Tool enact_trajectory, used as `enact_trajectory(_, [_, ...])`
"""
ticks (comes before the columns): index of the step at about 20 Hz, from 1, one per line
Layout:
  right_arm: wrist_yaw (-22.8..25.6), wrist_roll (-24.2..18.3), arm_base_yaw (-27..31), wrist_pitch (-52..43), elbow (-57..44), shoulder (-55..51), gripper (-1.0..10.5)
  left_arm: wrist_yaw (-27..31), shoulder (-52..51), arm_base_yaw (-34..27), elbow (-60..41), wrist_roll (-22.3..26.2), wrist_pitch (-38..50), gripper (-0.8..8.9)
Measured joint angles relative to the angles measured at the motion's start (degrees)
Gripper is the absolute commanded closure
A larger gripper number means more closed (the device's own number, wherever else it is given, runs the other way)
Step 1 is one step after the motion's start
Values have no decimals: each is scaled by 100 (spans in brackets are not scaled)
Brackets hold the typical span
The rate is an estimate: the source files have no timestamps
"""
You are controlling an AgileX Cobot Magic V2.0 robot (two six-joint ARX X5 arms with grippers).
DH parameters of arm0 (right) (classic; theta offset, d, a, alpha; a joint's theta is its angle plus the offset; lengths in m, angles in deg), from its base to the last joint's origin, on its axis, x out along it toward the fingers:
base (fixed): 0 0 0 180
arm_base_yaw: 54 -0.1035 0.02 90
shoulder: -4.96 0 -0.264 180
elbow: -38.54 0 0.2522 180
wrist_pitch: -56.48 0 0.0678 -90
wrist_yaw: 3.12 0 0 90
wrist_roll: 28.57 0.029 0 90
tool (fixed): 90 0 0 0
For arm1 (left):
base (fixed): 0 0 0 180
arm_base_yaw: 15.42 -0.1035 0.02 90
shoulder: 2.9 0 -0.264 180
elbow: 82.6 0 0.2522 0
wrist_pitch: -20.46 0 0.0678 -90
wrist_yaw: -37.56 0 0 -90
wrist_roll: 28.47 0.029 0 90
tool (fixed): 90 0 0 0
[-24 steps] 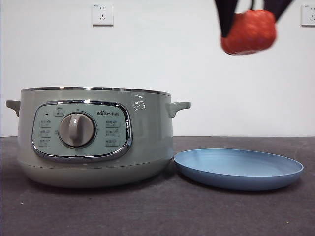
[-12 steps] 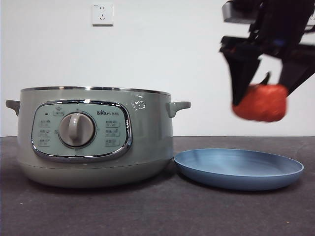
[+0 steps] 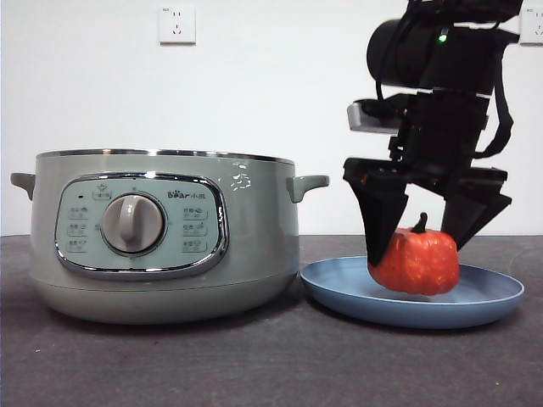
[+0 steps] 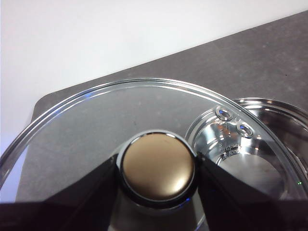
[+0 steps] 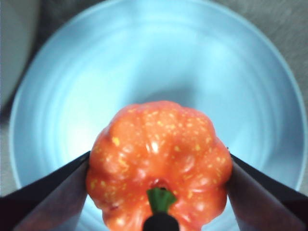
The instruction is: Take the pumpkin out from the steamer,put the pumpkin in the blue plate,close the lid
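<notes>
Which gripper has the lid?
The left gripper: its jaws clamp the lid by the knob. The right gripper grips the pumpkin over the blue plate.

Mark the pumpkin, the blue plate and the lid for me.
pumpkin [image 3: 416,261]: front view, middle of its orange body.
blue plate [image 3: 339,288]: front view, bare near rim.
lid [image 4: 158,166]: left wrist view, top of its knob.

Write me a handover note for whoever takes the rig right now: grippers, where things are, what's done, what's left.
Right gripper: shut on the pumpkin, which sits low in the blue plate; contact with the plate looks likely but not released.
Left gripper: shut on the lid by its knob, held off the steamer, which stands open beside the plate.
Done: pumpkin out of the steamer.
Left: release pumpkin, retract, set lid on steamer.
</notes>
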Motion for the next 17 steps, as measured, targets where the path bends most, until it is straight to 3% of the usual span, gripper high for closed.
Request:
enact_trajectory(3, [0,0,7,0,0,81,499,-2,120,0,0,0,7,823])
enact_trajectory(8, [0,0,28,20,0,81,341,-302,243,2,0,0,46,823])
enact_trajectory(14, [0,70,28,63,-2,50,344,-916,459,2,0,0,238,823])
enact_trajectory(17, [0,155,28,61,-7,-461,348,-1132,702,-4,0,0,520,823])
